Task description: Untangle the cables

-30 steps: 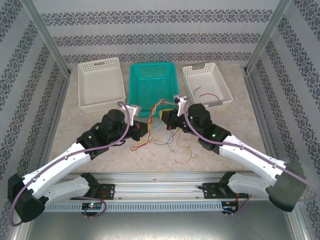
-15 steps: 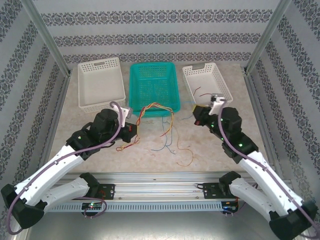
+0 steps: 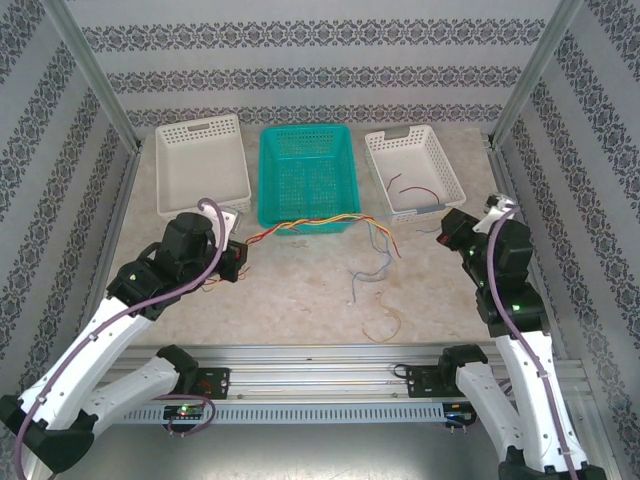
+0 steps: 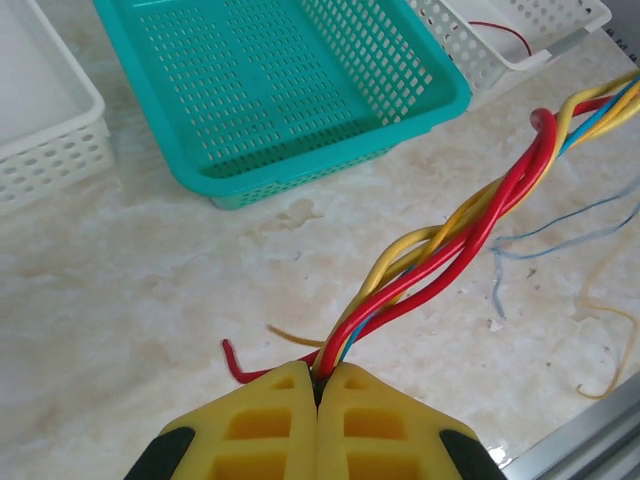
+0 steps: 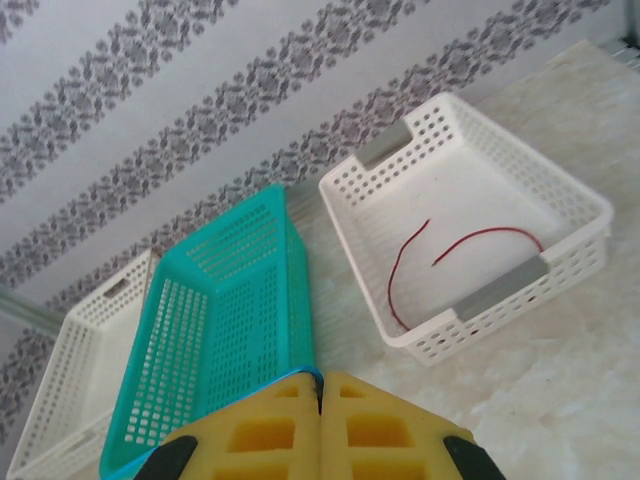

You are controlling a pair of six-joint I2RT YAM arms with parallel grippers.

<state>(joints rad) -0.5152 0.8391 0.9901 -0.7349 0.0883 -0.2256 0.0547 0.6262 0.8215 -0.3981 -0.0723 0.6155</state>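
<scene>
A twisted bundle of red, yellow and blue cables point(image 3: 310, 222) point(image 4: 450, 225) stretches across the table just in front of the teal basket point(image 3: 305, 128). My left gripper point(image 3: 236, 258) point(image 4: 320, 372) is shut on the bundle's left end, and short red and orange tails stick out beside its fingers. My right gripper point(image 3: 447, 228) point(image 5: 320, 378) is at the right, near the right white basket point(image 3: 447, 172). It is shut, with a thin blue cable point(image 5: 250, 392) pinched at its tips. Loose blue-grey cables point(image 3: 362, 278) and an orange one point(image 3: 382, 325) lie on the table.
One red cable point(image 3: 412, 187) point(image 5: 400, 270) lies in the right white basket. An empty white basket point(image 3: 200, 125) stands at the back left. Metal frame posts flank the table and a rail runs along its near edge.
The left gripper pulled back to the left and the right gripper swung far to the right. The tangle between them has been drawn out into a long, taut twisted line.
</scene>
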